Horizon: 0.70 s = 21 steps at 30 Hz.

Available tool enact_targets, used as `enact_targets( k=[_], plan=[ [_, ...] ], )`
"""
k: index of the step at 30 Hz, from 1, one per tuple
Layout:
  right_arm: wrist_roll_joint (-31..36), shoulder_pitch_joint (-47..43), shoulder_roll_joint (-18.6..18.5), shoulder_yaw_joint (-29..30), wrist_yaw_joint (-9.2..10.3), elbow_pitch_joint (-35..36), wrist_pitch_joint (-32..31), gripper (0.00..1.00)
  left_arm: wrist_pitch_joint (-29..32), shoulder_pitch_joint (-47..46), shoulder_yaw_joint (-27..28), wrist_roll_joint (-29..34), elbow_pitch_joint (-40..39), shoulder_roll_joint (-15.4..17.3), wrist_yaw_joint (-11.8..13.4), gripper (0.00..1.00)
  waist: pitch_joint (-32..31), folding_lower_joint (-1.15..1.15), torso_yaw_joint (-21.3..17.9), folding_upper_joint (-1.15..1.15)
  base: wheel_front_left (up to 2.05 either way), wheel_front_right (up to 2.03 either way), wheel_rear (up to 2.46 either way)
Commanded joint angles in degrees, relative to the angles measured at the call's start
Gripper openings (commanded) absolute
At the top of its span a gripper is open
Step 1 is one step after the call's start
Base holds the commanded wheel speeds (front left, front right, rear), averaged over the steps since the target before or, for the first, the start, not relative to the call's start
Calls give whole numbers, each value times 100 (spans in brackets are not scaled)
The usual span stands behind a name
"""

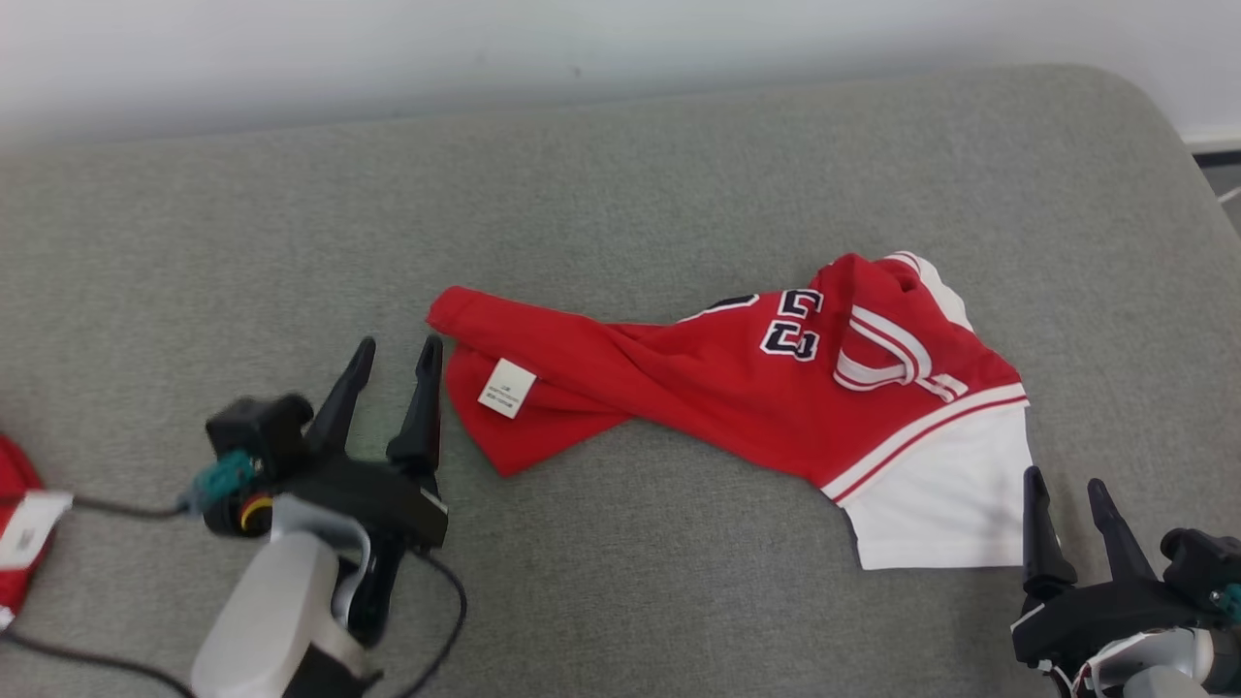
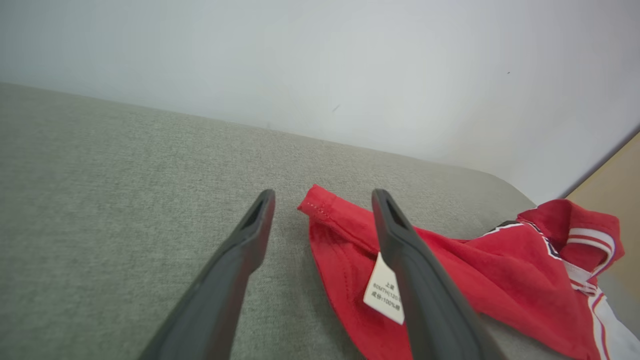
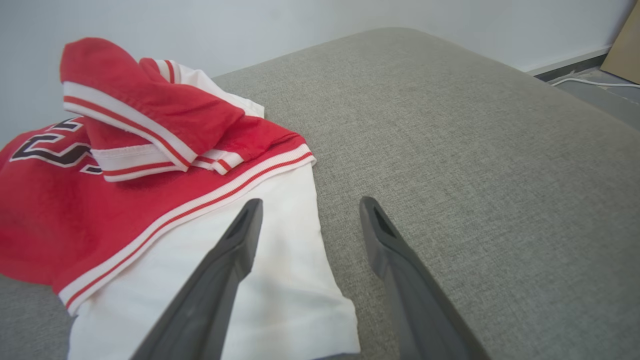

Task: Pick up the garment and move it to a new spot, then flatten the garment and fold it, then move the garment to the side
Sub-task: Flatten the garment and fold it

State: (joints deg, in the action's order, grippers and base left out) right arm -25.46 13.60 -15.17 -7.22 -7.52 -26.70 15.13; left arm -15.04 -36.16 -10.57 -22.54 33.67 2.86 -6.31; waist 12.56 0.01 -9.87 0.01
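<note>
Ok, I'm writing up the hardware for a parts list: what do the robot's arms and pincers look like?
The left pincer and right pincer each have two long, tapering black fingers on a blocky black base. The left forearm is a smooth pale grey shell; a teal plug and a yellow-and-red ring sit at its wrist, and thin black cables trail from it.
</note>
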Motion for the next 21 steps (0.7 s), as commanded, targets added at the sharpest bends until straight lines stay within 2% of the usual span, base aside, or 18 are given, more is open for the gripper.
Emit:
enact_targets(
  k=[1,6,10,15,17,21],
  plan=[
    [37,68,28,13,6,20,3,100,-21,-173,-41,-18,159,7,-18,100,276,-1,-254,-1,0,0,0],
    [139,150,138,19,6,69,3,100,-22,-932,-141,-760,1160,9,-100,100,483,-1,-407,-1,0,0,0],
    [199,256,188,60,6,106,3,100,-19,-1303,-246,-1051,1831,7,-106,100,574,-1,-468,-1,0,0,0],
    [235,318,223,70,6,143,3,100,-9,-1460,-602,-1598,1902,-28,-120,100,626,-1,-479,-1,0,0,0],
    [245,338,229,86,6,137,3,100,-9,-1459,-777,-1672,1903,-26,-121,0,629,-1,-460,-1,0,0,0],
    [275,301,248,129,6,126,3,100,-9,-1405,-1074,-1999,1948,-17,-127,0,585,-1,-402,-1,0,0,0]
  ],
)
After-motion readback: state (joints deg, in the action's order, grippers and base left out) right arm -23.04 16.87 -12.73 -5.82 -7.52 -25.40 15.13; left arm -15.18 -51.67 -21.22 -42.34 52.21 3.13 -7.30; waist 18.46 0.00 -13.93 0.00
